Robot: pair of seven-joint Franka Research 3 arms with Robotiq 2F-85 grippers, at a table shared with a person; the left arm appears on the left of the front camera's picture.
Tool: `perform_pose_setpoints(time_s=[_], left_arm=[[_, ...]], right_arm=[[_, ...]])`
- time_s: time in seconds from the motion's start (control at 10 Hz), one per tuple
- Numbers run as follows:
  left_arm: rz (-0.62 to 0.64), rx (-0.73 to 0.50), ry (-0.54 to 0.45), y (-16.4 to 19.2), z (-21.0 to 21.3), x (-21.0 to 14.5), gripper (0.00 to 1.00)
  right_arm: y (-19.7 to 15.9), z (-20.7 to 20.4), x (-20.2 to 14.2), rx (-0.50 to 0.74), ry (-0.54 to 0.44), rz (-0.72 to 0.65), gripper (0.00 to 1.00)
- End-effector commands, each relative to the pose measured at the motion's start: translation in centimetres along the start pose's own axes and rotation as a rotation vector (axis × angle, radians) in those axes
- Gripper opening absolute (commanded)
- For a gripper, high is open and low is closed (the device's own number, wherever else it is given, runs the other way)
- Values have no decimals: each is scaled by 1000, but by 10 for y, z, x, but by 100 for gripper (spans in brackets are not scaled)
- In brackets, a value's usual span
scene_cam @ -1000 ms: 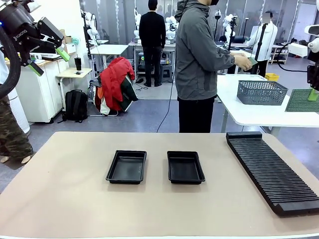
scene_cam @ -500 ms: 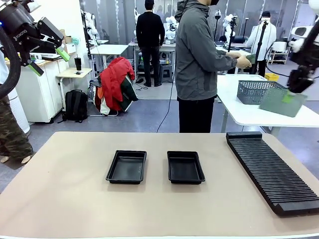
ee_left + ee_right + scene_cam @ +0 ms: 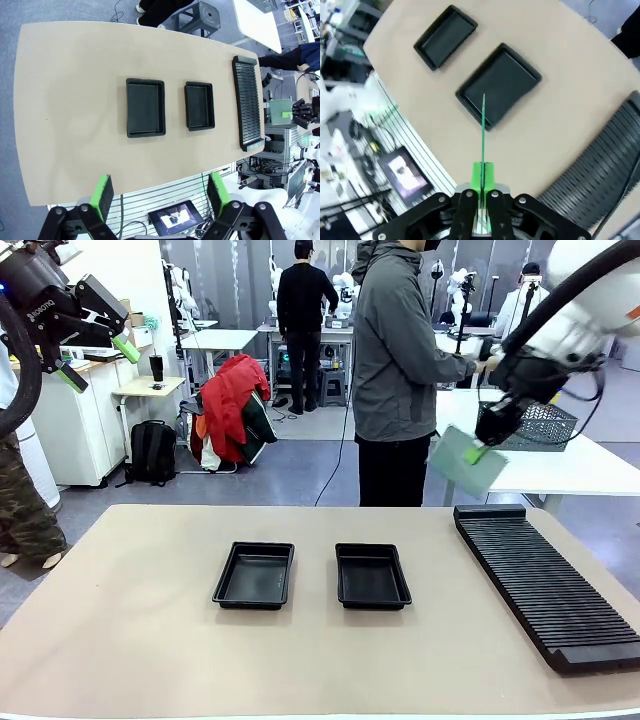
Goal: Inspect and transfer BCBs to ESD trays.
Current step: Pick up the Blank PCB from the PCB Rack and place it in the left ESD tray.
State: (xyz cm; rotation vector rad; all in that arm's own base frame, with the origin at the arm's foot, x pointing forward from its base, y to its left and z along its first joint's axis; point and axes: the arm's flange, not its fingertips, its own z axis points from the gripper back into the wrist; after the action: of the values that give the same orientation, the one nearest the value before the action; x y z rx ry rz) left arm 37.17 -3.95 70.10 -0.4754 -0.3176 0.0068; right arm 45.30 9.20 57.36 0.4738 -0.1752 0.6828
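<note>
Motion blurs the black slotted rack [image 3: 605,162] in the right wrist view, and the picture's edge cuts it off. Near the rack, the BCB [image 3: 483,125] shows edge-on, its face hidden.

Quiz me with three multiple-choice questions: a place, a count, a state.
1. Where is the green circuit board? A) in a tray B) held in the air by the right tool C) on the slotted rack
2. How many black ESD trays sit on the table? A) one B) two C) three
3. How is the left tool? A) open, empty B) shut on a board C) shut on a tray
Answers: 1 B, the tool grips its edge; 2 B, two lie side by side; 3 A, wide apart, nothing between.
</note>
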Motion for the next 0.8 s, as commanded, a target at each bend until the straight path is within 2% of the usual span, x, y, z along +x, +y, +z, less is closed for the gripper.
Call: perform_pose_setpoints(time_s=[0.0,0.3,0.7], left_arm=[[2,-2,2,1,-1,0,100],[2,-2,2,1,-1,0,100],[2,-2,2,1,-1,0,100]], right_arm=[[15,-40,6,43,-122,-154,3],[29,-111,18,152,-223,-344,3],[46,-217,41,343,-326,-473,3]])
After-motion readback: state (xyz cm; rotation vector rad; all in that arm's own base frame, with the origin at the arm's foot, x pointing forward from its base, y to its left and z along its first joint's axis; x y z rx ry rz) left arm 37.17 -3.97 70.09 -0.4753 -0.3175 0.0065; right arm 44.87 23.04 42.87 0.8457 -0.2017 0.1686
